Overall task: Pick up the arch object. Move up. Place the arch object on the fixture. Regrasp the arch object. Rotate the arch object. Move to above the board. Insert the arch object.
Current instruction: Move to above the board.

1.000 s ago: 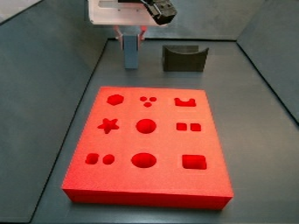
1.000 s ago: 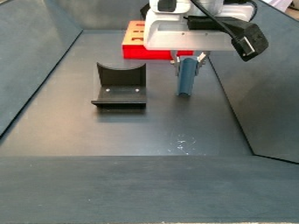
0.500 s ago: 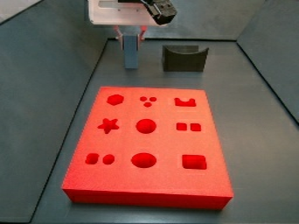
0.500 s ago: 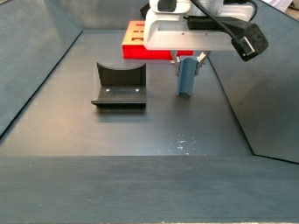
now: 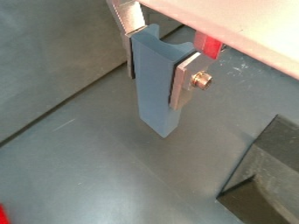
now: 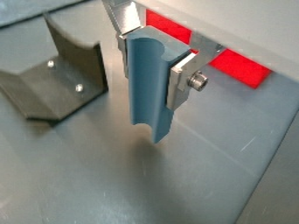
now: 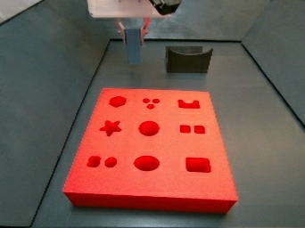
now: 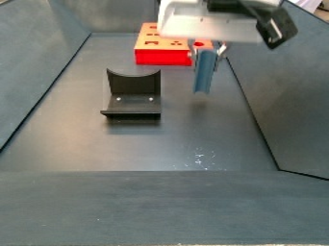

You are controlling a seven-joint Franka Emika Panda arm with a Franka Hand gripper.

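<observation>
Closest to the wrist cameras, the claw (image 6: pixel 149 59) pinches the arch object (image 6: pixel 147 83), a slim slate blue-grey block held upright. One flat silver finger (image 6: pixel 184 77) presses its side, and a second plate meets the opposite side near the top. In both wrist views the block hangs down below the fingers; its lower end appears to sit clear of the dark desk (image 6: pixel 105 175), with a soft shadow underneath, though the angle makes the gap hard to judge.

Further back in a wrist view, the fixture (image 6: pixel 52 74), a dark grey-olive block with a U-shaped notch, rests on the desk to one side, well apart from the held block. Strips of the red-orange board (image 6: pixel 239 66) show behind the claw.

In a side view, the board (image 7: pixel 152 147) fills the near half of the desk, its recessed cutouts facing up. Beyond its far edge the arch object (image 7: pixel 134 49) hangs from the claw (image 7: pixel 134 34), near the back of the desk. The fixture (image 7: pixel 186 59) stands beside it, not touching.

In a side view from the opposite end, the fixture (image 8: pixel 131 94) is nearer, the arch object (image 8: pixel 205 69) hangs beside it, and the board (image 8: pixel 162 48) lies furthest.
</observation>
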